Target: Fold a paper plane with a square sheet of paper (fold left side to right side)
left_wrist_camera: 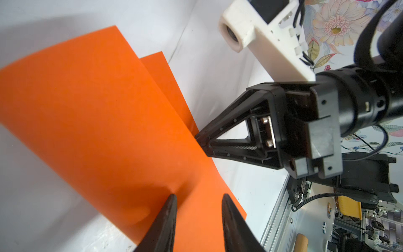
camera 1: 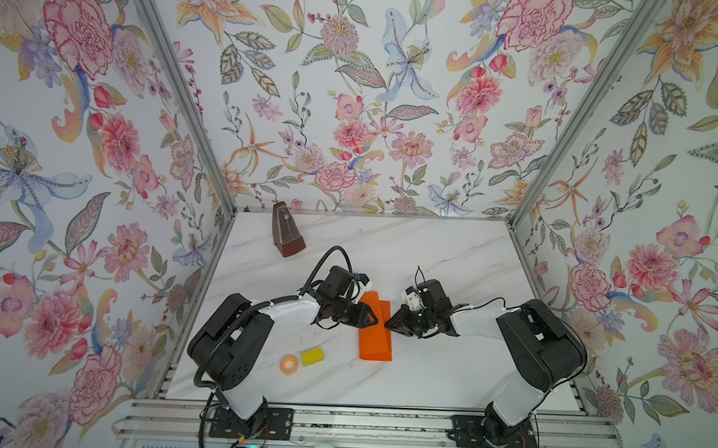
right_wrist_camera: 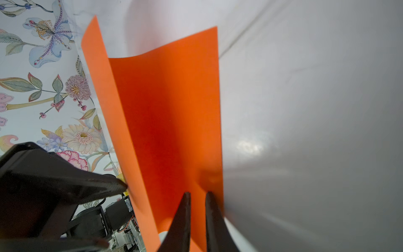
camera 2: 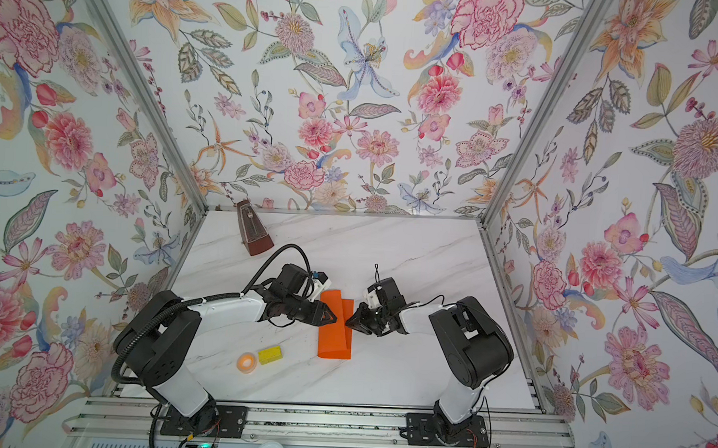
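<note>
The square sheet of paper (camera 1: 375, 338) lies mid-bench, its left half curled over the right, the fold bowed rather than pressed. The left gripper (camera 1: 373, 318) hangs at the sheet's 9 o'clock side with its jaws clearly apart over the flap, gripping nothing. The right gripper (camera 1: 388, 324) sits at 3 o'clock with its tips at the paper's edge, jaws a narrow slit apart, and seems closed on nothing.

With neither one pinching, the flap may spring back open. The layers also sit offset at 12 o'clock, so a crease pressed now would likely run skewed. A sideways push could slide the sheet on the smooth bench (camera 1: 447, 362). The two grippers face each other closely and risk bumping.

A tape ring (camera 1: 289, 363) and yellow block (camera 1: 312, 356) lie at 8 o'clock, and a metronome (camera 1: 286, 234) stands at 11 o'clock. All are well apart from the sheet and block nothing.
</note>
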Controlling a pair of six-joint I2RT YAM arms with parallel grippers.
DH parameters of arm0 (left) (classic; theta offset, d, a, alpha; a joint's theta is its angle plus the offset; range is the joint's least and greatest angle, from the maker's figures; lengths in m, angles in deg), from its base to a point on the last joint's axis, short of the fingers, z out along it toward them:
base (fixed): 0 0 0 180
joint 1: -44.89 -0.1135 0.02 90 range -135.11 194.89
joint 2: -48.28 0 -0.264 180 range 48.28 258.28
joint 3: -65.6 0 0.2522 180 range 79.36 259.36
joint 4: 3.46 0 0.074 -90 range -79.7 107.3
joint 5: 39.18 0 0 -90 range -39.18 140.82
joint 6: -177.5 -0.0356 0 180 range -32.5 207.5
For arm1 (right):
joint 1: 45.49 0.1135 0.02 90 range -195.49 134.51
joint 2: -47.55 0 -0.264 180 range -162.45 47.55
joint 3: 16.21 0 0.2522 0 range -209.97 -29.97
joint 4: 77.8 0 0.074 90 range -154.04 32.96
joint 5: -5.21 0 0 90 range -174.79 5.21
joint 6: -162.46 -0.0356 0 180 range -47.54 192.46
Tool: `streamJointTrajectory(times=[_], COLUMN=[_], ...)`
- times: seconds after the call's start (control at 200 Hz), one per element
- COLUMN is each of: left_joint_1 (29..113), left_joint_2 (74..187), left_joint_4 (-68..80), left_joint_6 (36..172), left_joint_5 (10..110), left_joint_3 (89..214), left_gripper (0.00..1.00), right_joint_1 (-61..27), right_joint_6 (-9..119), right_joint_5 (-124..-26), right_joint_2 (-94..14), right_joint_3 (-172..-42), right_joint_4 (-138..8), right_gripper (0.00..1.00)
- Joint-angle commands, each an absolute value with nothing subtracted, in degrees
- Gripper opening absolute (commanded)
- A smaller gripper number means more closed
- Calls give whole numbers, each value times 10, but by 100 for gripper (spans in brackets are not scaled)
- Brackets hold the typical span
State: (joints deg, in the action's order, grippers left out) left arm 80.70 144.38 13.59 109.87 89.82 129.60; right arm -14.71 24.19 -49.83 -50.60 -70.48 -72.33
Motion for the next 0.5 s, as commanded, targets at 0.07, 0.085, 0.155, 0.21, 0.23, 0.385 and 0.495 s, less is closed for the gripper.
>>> streamJointTrajectory(times=[0.07, 0.085, 0.155, 0.21, 0.23, 0.385, 0.495], left_joint_1=[811, 811, 812, 812, 811, 811, 811], left_joint_2=[1451, 1451, 1451, 1452, 1452, 1452, 1450], left_joint_4=[132, 132, 132, 133, 132, 133, 138], left_joint_6=[1097, 1097, 1097, 1097, 1098, 1097, 1094], left_joint_5=[899, 899, 898, 898, 898, 900, 901], left_joint_3=[1289, 1289, 1289, 1290, 1290, 1292, 1293], left_gripper=[27, 27, 26, 25, 24, 22, 21], right_joint_1=[-145, -145, -146, -147, -148, -152, -154], right_joint_6=[244, 244, 243, 243, 243, 245, 246], right_joint_5=[-510, -509, -504, -499, -497, -475, -450], right_joint_2=[-461, -459, -451, -445, -445, -453, -470], right_joint_3=[-695, -695, -696, -696, -696, -695, -697], right_joint_4=[-707, -709, -712, -716, -718, -743, -758], right_gripper=[18, 19, 21, 22, 23, 26, 27])
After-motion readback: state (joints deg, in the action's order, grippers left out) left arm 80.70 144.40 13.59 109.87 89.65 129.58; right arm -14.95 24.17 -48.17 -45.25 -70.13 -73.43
